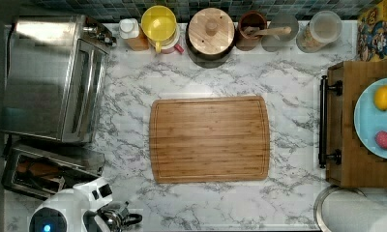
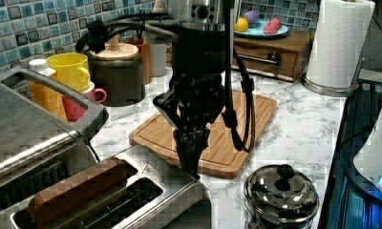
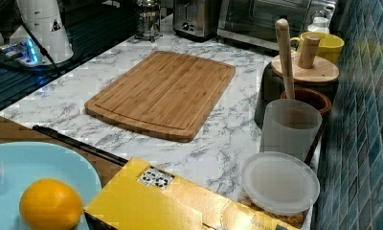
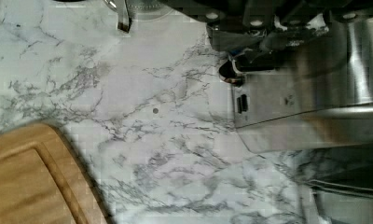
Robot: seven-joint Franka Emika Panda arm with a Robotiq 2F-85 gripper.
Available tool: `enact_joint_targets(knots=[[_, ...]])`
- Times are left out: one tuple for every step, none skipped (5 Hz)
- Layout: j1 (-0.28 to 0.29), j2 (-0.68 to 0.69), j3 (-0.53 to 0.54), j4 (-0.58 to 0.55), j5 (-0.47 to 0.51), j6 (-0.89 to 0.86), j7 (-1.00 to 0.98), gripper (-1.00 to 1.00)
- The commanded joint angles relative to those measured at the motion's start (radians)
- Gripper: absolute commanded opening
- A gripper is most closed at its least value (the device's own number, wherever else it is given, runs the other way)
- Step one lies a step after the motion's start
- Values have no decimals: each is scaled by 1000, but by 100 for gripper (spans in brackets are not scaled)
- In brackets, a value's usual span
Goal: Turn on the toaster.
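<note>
Sitting at the near end of the worktop (image 1: 288,72) in the left view, the toaster (image 2: 132,191) lies just beside the big toaster oven (image 1: 51,77), with a brown slice of bread (image 2: 74,188) standing high in one of its two slots. In the top view the toaster is at the lower left, below the oven.

Claw (image 2: 193,167): pointed straight down, fingers drawn together to a narrow tip, holding nothing. The tip is at the toaster's end edge, touching or just above it; I cannot tell which. The wrist view shows a small dark knob (image 4: 229,71) at the toaster's steel end face, right by the claw's hardware.

Progress, as judged: approach looks done, press not yet. Bread riding high suggests the lever is up, so the toaster reads as off. Left to do: bear down on the lever until it latches.

Nearby: a steel pot with a lidded knob (image 2: 281,193) just beside the toaster, the bamboo cutting board (image 1: 209,139) mid-worktop, a yellow mug (image 2: 72,69) and paper towel roll (image 2: 339,40) well apart.
</note>
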Motion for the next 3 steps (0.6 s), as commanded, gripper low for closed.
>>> enact_joint_targets(knots=[[2, 145, -22, 56, 71, 64, -41, -100], [-2, 237, -9, 45, 92, 69, -100, -100], [17, 319, 8, -33, 104, 153, -153, -100]])
